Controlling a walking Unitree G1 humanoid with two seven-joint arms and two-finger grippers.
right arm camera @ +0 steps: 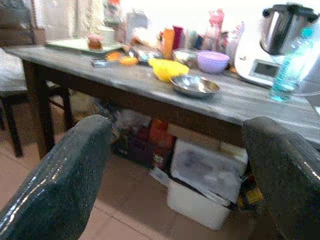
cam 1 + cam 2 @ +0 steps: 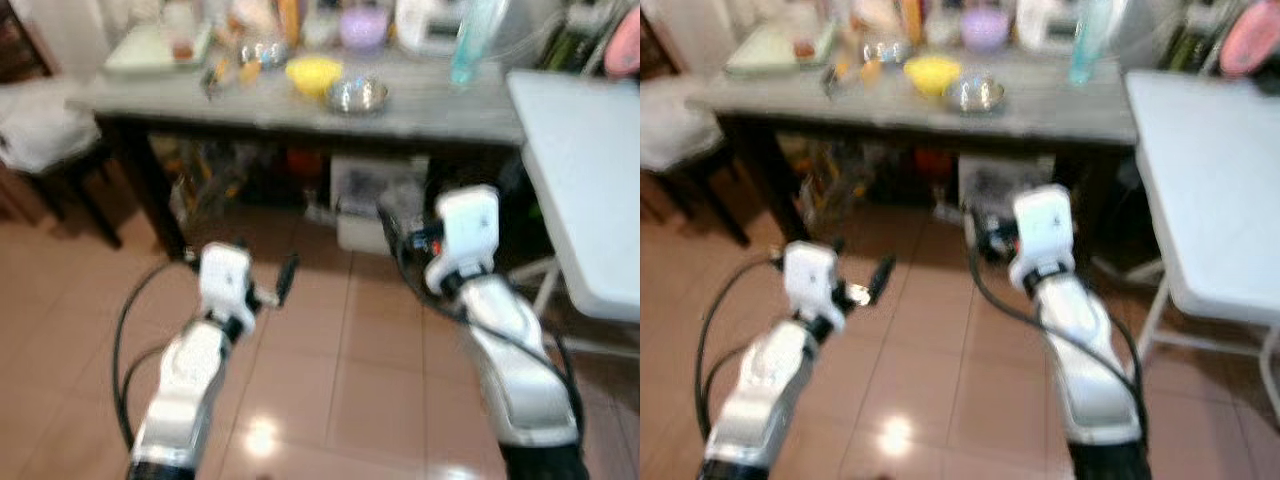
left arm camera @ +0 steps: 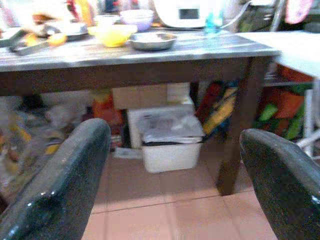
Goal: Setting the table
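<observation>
Ahead of me a grey wooden table [image 2: 450,112] carries a yellow bowl [image 2: 314,73], a steel bowl [image 2: 357,95], a purple bowl [image 2: 364,25] and a pale tray [image 2: 155,48]. Both arms are held out a little above table height over the tiled floor, short of the table's front edge. My left gripper [image 3: 175,131] is open with nothing between its fingers, and it points under the table. My right gripper [image 1: 177,125] is also open and empty, facing the table edge below the steel bowl [image 1: 195,85]. The head views are blurred.
A white folding table [image 2: 590,180] stands at the right, close to my right arm. A chair with a white cushion [image 2: 40,135] is at the left. Boxes and a white bin [image 3: 170,150] fill the space under the table. A blue bottle [image 2: 472,40] and a white appliance [image 2: 430,25] stand at the back.
</observation>
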